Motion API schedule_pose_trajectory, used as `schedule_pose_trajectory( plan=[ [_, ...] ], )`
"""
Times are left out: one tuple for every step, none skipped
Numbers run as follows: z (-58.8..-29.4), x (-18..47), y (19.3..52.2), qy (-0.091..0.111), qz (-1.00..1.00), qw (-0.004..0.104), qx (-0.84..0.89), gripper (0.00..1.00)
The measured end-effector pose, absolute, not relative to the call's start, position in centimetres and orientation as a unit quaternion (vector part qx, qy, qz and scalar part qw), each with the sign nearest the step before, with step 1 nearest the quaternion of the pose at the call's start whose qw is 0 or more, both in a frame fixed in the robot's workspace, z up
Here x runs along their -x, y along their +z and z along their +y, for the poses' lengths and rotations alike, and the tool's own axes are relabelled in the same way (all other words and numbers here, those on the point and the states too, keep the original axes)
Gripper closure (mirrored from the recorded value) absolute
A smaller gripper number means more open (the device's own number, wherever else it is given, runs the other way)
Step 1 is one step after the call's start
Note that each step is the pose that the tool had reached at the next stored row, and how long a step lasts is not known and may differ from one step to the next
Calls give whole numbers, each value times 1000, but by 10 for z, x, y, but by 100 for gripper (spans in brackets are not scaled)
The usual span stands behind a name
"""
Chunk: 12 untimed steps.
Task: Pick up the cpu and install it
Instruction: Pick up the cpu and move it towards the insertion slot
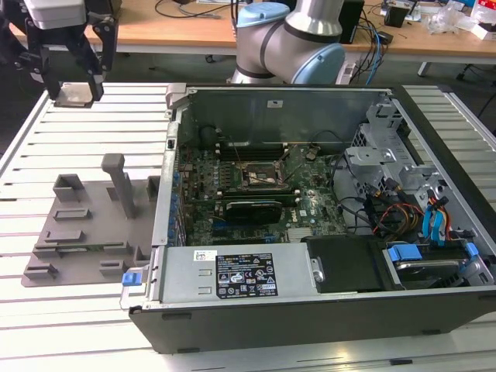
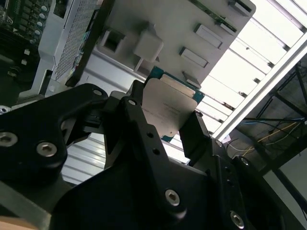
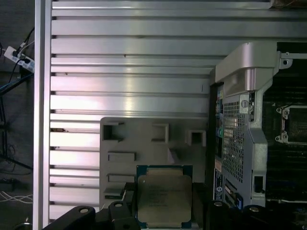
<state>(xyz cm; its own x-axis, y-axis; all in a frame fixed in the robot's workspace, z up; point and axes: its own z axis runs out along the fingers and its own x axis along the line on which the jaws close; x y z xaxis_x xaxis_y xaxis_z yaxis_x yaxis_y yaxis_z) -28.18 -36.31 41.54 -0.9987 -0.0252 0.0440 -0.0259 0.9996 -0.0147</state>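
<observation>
Fingers (image 2: 194,136) clamped on opposite edges of cpu (image 1: 75,95), held aloft over table (image 1: 46,139) near grey tray (image 1: 85,225), well apart from socket (image 1: 263,177). Likely light, stiff, thin, with fragile contacts; best gripped by the edges, kept level

Cpu (image 3: 164,200) low at the frame's edge, silvery top to the camera, pinched on two sides by the gripper (image 3: 163,211). Behind it, mid-frame, the grey tray (image 3: 144,140) lies on the slatted table (image 3: 129,72), with the open computer case (image 3: 244,124) right beside it.
</observation>
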Motion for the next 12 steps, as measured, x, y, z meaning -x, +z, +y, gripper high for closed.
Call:
schedule_pose_trajectory(
  plan=[
    [-363,280,415,8,-1000,22,-13,45],
    [-363,278,415,8,-1000,23,-13,45],
    [-362,274,415,8,-1000,24,-13,45],
    [-362,271,415,8,-1000,24,-13,45],
    [-362,268,415,8,-1000,25,-13,45],
    [-361,265,415,8,-1000,26,-13,45],
    [-361,261,415,8,-1000,27,-13,45],
    [-361,258,415,8,-1000,28,-13,45],
    [-360,254,415,8,-999,29,-13,45],
    [-360,250,414,8,-999,29,-13,45],
    [-359,246,414,8,-999,30,-13,45],
    [-358,242,414,8,-999,31,-13,45]
  ],
)
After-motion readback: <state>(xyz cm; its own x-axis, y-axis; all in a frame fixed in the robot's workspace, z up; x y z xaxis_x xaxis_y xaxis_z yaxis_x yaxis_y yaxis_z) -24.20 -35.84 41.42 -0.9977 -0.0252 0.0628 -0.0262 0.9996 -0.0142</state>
